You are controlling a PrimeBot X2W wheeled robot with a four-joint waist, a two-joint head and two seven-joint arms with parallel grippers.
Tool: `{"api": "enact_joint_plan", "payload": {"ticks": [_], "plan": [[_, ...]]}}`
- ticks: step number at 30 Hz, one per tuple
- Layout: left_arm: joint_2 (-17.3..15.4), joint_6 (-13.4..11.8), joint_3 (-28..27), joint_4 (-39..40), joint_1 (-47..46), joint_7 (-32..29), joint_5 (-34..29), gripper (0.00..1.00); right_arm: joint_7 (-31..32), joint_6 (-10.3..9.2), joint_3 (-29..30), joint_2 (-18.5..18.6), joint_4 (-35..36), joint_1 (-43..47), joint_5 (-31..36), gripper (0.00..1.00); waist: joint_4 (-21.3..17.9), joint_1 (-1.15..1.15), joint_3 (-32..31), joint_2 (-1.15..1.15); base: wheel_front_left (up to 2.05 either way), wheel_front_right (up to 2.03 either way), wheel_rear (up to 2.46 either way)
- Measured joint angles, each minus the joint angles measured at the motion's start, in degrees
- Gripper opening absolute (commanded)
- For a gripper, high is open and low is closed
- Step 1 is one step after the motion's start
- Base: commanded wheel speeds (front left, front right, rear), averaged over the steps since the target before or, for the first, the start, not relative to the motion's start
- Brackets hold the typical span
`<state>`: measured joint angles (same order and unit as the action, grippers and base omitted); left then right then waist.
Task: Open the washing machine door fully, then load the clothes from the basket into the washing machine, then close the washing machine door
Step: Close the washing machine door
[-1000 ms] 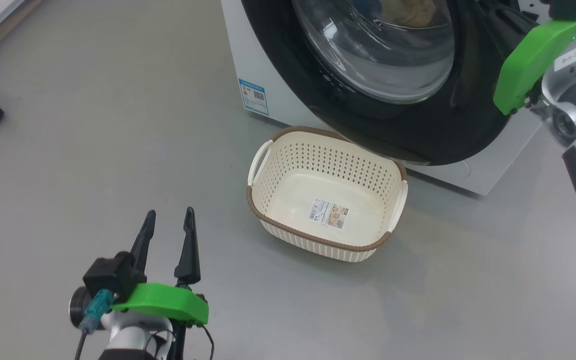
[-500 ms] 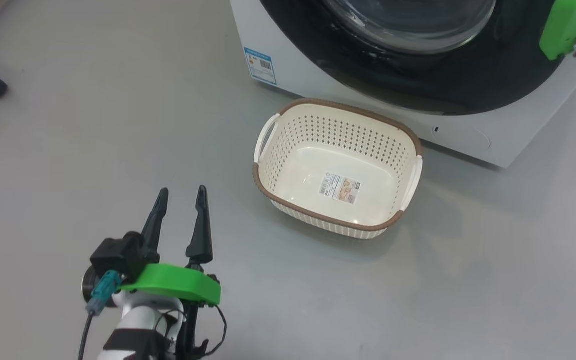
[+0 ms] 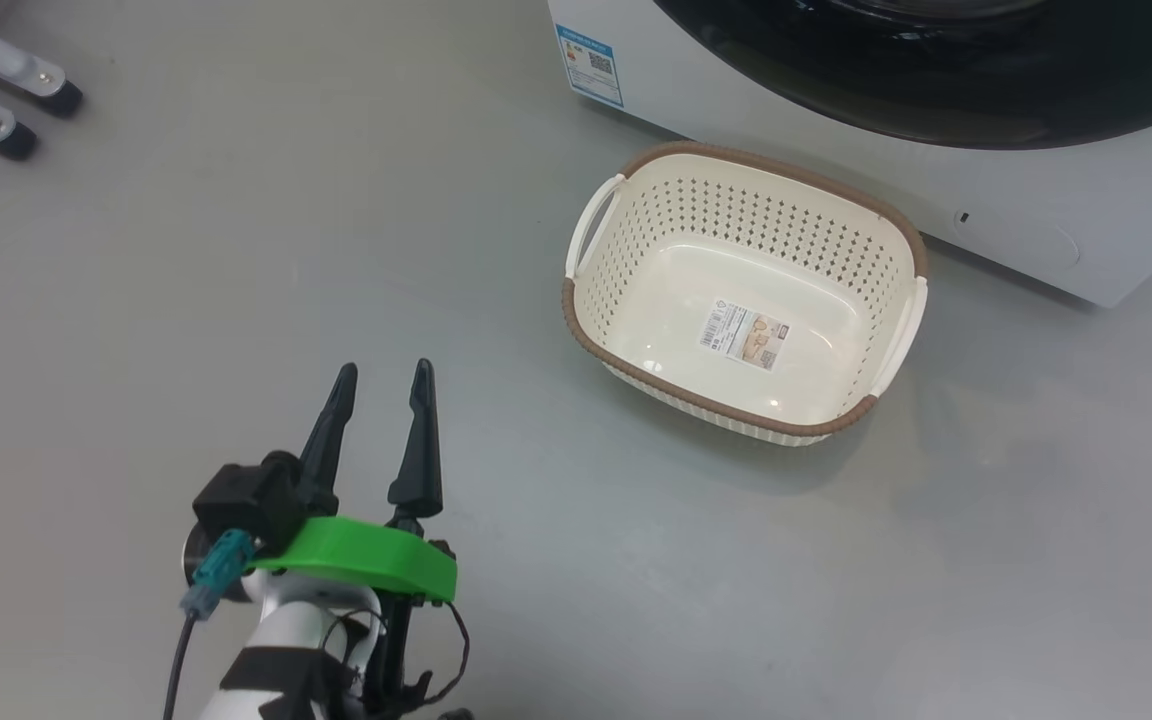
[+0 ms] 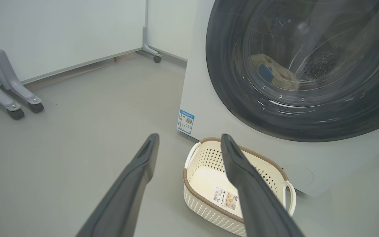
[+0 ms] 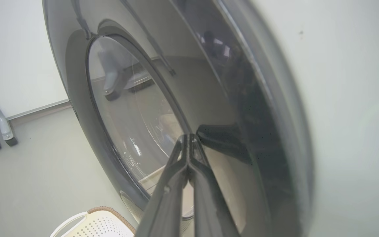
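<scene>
A large white washing machine (image 3: pixel 1086 190) stands on a grey floor (image 3: pixel 236 250) at 1 o'clock in the head view, with a blue energy sticker (image 3: pixel 590 66) on its lower front. Its round door (image 4: pixel 229 82), a wide glossy black rim around bulging clear glass, lies against the front as far as the left wrist view shows. Behind the glass, cream and blue clothes (image 4: pixel 275 74) rest in the steel drum. Just before the machine, at 2 o'clock, sits the cream perforated basket (image 3: pixel 736 210) with brown rim and white handles; a printed label (image 3: pixel 746 337) is stuck to its bare bottom. The left gripper (image 3: pixel 383 368) hovers at 7 o'clock, well apart from the basket, jaws spread wide and holding nothing. The right gripper (image 5: pixel 187 138) has its jaws pressed together at a dark recess in the door rim; whether they touch it cannot be told.
</scene>
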<state>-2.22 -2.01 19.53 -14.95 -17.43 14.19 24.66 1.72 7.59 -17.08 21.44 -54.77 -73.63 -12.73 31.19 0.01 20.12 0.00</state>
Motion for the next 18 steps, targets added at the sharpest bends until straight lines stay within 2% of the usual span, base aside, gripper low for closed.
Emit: {"api": "enact_joint_plan", "payload": {"ticks": [5,18], "plan": [[0.07,-0.29,0.89,0.03,0.00,0.00,1.07,1.00,-1.46,0.14,2.45,-0.02,-3.44,-0.19,1.82,0.00,0.68,0.00,-0.18,0.00,0.00,0.00,0.00],[0.11,-1.08,0.86,-0.99,0.08,0.00,0.22,1.00,-3.94,0.14,2.01,-0.47,-5.99,0.59,3.46,0.00,-0.45,-0.01,-2.93,0.00,0.00,0.00,0.00]]}}
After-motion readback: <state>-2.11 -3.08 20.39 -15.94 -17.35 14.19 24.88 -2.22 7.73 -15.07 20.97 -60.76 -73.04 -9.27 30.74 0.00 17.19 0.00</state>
